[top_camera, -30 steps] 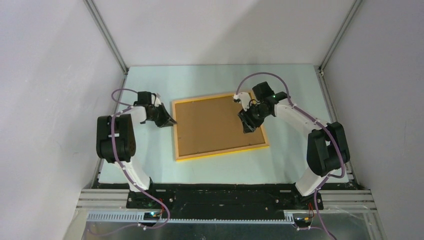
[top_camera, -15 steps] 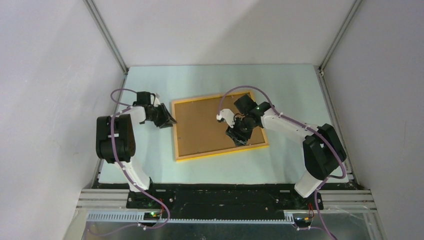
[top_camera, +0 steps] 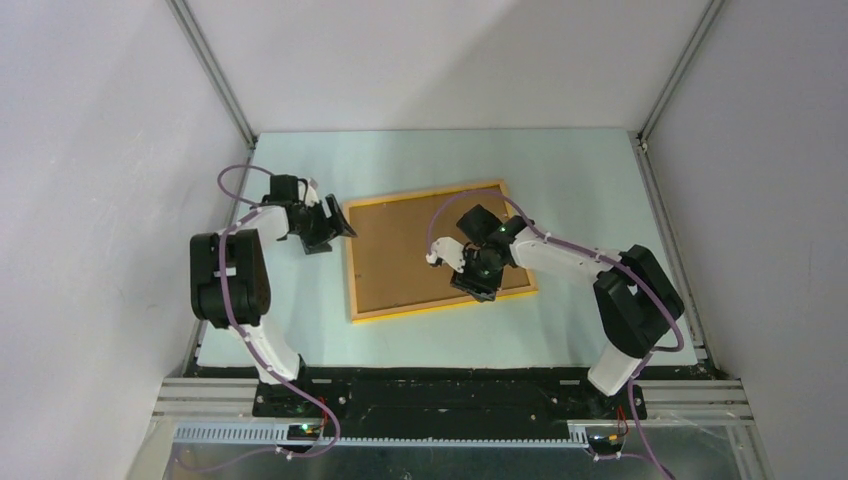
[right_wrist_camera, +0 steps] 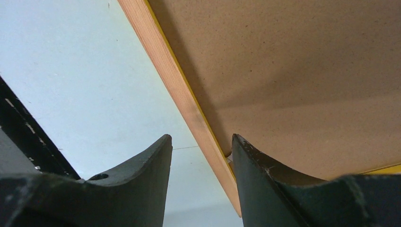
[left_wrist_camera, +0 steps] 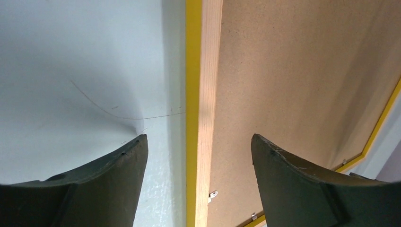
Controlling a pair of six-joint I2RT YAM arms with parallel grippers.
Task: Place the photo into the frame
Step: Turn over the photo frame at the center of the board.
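Observation:
The frame (top_camera: 420, 308), with thin yellow-orange edges, lies flat mid-table with a plain brown backing board (top_camera: 395, 250) filling it. The photo is hidden. My left gripper (top_camera: 338, 225) is at the frame's left edge. In the left wrist view it (left_wrist_camera: 198, 137) stands open, its jaws astride the frame's wooden edge (left_wrist_camera: 203, 71) without touching it. My right gripper (top_camera: 478, 288) is over the frame's near edge, towards the right. In the right wrist view it (right_wrist_camera: 200, 137) is open, with the frame's edge (right_wrist_camera: 165, 61) passing between the jaws and one finger over the board (right_wrist_camera: 293, 71).
Small metal clips (left_wrist_camera: 213, 194) sit along the inner side of the frame's rim on the board. The pale table top (top_camera: 560, 180) surrounds the frame. White enclosure walls with metal posts (top_camera: 212, 70) stand at the back and sides.
My left gripper has opened wide at the frame's left edge and shifted slightly back. My right gripper has moved from the frame's right side down and left to its near edge.

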